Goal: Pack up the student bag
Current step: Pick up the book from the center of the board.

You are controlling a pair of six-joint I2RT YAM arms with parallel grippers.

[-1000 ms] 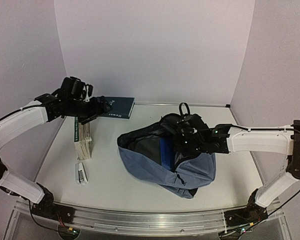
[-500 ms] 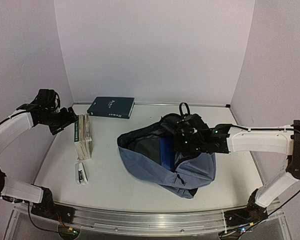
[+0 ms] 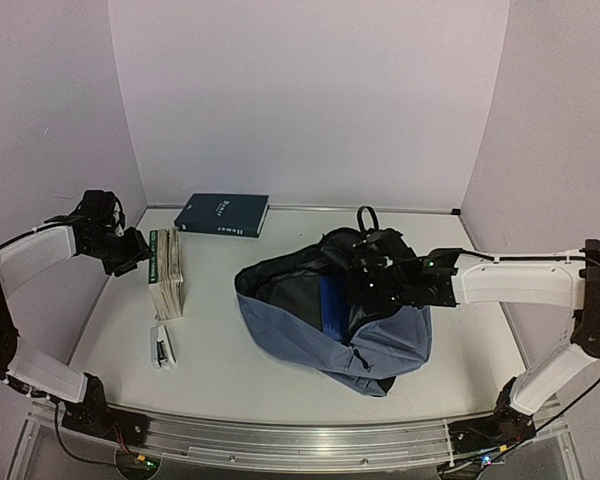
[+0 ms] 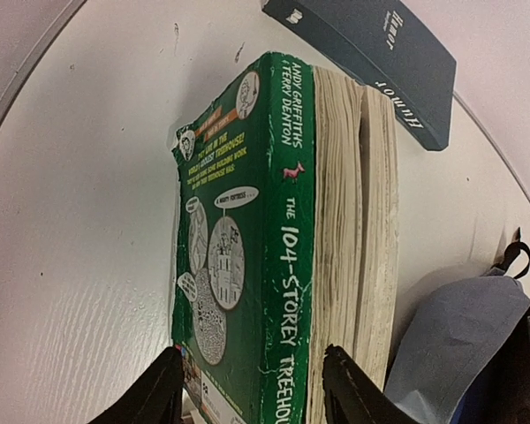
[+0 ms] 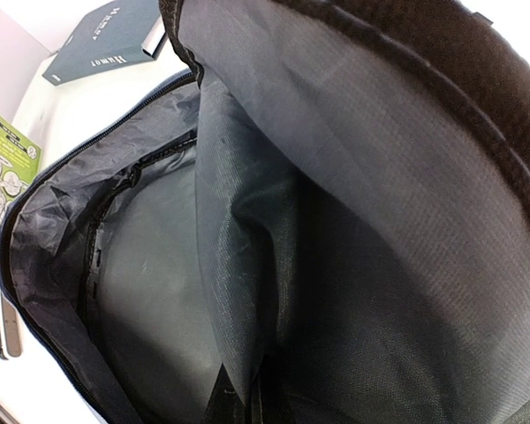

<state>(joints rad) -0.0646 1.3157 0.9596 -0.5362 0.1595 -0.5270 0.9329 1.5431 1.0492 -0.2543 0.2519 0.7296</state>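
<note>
White tabletop [image 3: 230, 350] carries your backpack [image 3: 380, 345] at centre right, gaping open with dark lining showing. Your right gripper [image 3: 365, 275] sits at its upper rim; whether it grips, you cannot tell. At middle left, your left gripper [image 4: 252, 397] is closing around a green book [image 4: 265, 265].

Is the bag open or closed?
Open. The bag gapes wide, and the right wrist view looks straight into its dark lining.
</note>
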